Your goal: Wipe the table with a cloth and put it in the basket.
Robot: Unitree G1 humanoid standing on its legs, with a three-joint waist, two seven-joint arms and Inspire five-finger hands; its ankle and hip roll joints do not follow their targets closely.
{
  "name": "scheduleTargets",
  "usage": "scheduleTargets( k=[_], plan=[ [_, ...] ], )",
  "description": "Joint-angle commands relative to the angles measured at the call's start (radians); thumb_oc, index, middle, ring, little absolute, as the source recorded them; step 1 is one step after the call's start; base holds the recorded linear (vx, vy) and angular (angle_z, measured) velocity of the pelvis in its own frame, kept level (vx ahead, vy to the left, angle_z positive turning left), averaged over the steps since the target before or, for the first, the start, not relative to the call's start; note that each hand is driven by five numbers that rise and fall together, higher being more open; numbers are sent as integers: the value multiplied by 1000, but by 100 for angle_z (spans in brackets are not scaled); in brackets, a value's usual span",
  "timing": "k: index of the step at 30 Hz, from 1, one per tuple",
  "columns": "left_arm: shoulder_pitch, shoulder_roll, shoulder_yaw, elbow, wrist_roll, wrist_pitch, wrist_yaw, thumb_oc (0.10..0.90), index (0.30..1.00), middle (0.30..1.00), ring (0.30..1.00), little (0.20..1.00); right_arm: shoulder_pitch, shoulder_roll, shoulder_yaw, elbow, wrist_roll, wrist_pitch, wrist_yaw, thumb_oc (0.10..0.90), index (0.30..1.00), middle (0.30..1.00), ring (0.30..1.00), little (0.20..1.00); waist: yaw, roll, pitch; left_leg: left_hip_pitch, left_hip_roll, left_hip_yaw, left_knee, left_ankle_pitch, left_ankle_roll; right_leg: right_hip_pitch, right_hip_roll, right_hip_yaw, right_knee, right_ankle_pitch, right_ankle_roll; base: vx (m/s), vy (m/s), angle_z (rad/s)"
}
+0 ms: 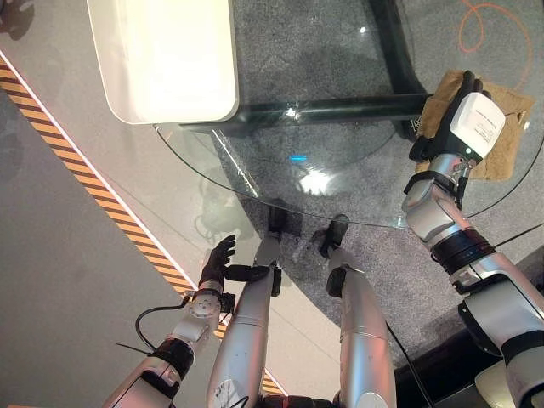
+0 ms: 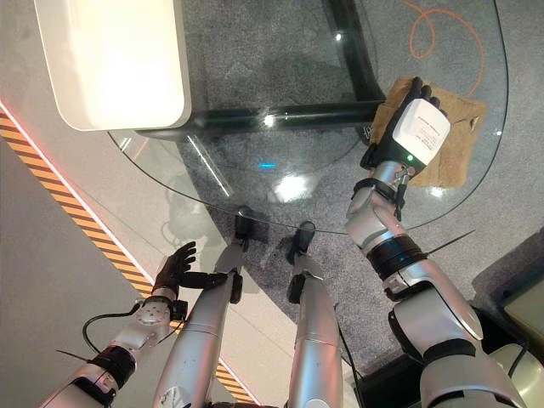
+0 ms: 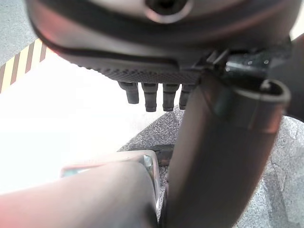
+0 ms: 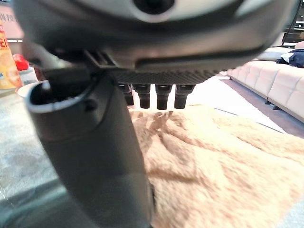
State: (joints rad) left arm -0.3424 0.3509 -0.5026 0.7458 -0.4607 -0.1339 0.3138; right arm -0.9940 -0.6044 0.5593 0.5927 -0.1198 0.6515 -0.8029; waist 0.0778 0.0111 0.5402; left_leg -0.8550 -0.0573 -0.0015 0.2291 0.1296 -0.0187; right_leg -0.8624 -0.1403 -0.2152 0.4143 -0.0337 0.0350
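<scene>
A brown cloth (image 1: 503,146) lies flat on the round glass table (image 1: 255,170), near its right edge. My right hand (image 1: 473,124) rests on top of the cloth, fingers straight and pressed flat on it. The right wrist view looks along those straight fingers (image 4: 161,97) over the rumpled cloth (image 4: 213,156). My left hand (image 1: 218,259) hangs low at my left side, off the table, with relaxed open fingers and nothing in it.
A large white rounded object (image 1: 161,55) overlaps the table's far left edge. A dark frame bar (image 1: 340,109) runs under the glass. Yellow-black striped tape (image 1: 85,178) crosses the floor on the left. An orange cable (image 1: 484,25) loops on the floor at the far right.
</scene>
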Motion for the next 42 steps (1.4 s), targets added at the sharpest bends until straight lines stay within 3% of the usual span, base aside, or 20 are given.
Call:
scheduleTargets(
  k=[1,11,20,22,24,25,26,33,34,37,38,42],
  plan=[
    [72,13,-30,-30,-28,-2,9,800,900,900,900,900,-17,-111,17,88,53,0,-69,800,900,900,900,900,27,40,-20,-8,-16,32,127,-166,32,-2,18,33,-90,93,90,6,3,3],
    [71,15,-55,-36,-39,-7,4,800,900,900,900,900,-70,-102,37,216,195,-55,-4,800,900,900,900,900,44,63,-20,-21,-20,27,130,-160,30,-19,10,27,-82,91,81,0,0,0],
    [78,30,-75,-46,-45,-14,-13,800,900,900,900,900,-91,-91,51,452,194,-48,270,800,900,900,900,900,64,74,-20,-32,-25,11,132,-155,32,-31,8,18,-73,90,73,14,-6,2],
    [101,32,-85,-49,-45,-17,-17,800,900,900,900,900,-64,-84,52,483,194,-54,306,800,900,900,900,900,71,78,-20,6,-21,7,135,-186,29,0,13,26,-60,61,81,74,-17,8],
    [83,38,-81,-55,-46,-16,-19,800,900,900,900,900,-70,-87,47,508,186,-66,353,325,493,493,493,425,68,76,-20,-33,-25,6,129,-151,33,-32,10,16,-74,92,72,-37,-13,10],
    [82,38,-82,-55,-45,-15,-18,800,900,900,900,900,-65,-85,45,519,179,-74,364,163,354,354,354,263,68,76,-20,-33,-26,5,128,-150,33,-32,10,16,-75,93,72,-40,-10,6],
    [84,37,-84,-57,-45,-17,-17,800,900,900,900,900,-60,-84,44,525,173,-81,374,100,300,300,300,200,69,77,-20,-34,-26,5,129,-150,33,-34,9,16,-73,93,72,11,-14,3],
    [85,39,-84,-63,-48,-18,-11,800,900,900,900,900,-39,-86,32,534,161,-122,383,100,300,300,300,200,66,78,-20,-37,-29,2,129,-145,32,-36,14,20,-74,95,71,9,-1,0],
    [105,37,-93,-63,-49,-18,-9,800,900,900,900,900,-18,-81,33,533,162,-124,381,100,300,300,300,200,70,81,-20,0,-25,0,134,-178,28,-6,19,29,-60,65,80,61,-6,-2],
    [105,34,-95,-60,-54,-22,-7,800,900,900,900,900,-12,-77,24,528,165,-134,367,100,300,300,300,200,67,80,-20,0,-25,-1,134,-178,29,-8,20,32,-60,66,80,3,0,0],
    [86,35,-87,-60,-54,-22,-8,800,900,900,900,900,-31,-81,21,526,165,-134,366,100,300,300,300,200,62,77,-20,-37,-29,2,129,-145,32,-39,16,24,-74,96,72,-53,7,2],
    [82,30,-87,-64,-57,-15,-7,800,900,900,900,900,-27,-76,11,510,173,-134,360,100,300,300,300,200,58,73,-20,-35,-29,2,126,-144,32,-38,19,25,-76,98,72,-14,2,0]
  ],
)
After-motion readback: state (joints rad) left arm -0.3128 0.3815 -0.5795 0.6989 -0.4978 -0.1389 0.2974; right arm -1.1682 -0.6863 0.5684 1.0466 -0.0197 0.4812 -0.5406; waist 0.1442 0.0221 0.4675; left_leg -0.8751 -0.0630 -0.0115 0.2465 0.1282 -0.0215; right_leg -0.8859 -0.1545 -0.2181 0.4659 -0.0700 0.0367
